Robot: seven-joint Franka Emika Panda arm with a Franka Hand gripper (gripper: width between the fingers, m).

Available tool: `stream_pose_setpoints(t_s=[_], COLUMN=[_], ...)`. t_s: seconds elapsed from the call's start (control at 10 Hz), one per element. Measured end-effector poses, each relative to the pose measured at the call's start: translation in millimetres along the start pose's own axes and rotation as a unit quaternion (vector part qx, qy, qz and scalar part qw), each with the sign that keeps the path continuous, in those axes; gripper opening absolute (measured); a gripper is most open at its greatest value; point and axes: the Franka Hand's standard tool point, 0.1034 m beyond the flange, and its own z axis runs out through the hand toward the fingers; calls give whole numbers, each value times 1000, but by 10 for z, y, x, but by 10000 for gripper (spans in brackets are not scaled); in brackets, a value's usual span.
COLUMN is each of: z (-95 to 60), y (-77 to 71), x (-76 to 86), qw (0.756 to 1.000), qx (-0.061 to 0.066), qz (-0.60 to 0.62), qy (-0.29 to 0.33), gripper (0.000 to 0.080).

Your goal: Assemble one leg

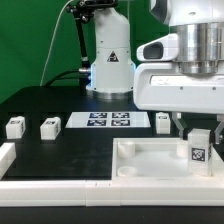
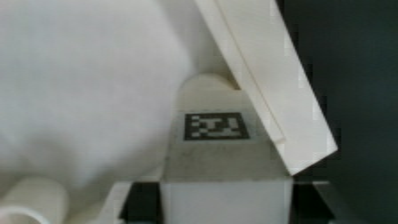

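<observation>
Holding the leg [image 1: 197,149] between the fingers of the gripper [image 1: 196,132], directly below the wrist and over the near corner of the large white square piece [image 1: 150,165]. Three spare legs [image 1: 45,127] well apart, on either side of the marker board [image 1: 108,120].

Seen from the wrist: tagged leg [image 2: 221,140] clamped, beside the raised rim [image 2: 267,90]. Probably mid-insertion; next, needs aligning with the corner socket, then pressing and twisting home.

Leg [image 1: 198,147]: small white blocky peg, black-and-white square marker tag on its visible face. Stands upright at the exterior view's right, over the large white square piece's near right corner. In the wrist view the leg [image 2: 219,130] shows its tag face squarely.
</observation>
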Motion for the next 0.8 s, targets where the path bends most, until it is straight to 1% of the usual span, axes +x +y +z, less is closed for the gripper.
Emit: stream_pose_setpoints(t_s=[0.1,0.2,0.3,0.5,0.6,0.8], z=[0,2,1,-1,-2,-4], y=[9,17,19,8,0,3], x=[8,9,-2,-29,-40,-39], qw=[998,991,986,962,940,924], qx=[4,6,9,9,8,8], qz=[65,136,168,274,341,383], qy=[-4,-6,-3,-4,-3,-6], gripper=[291,291,291,291,291,291])
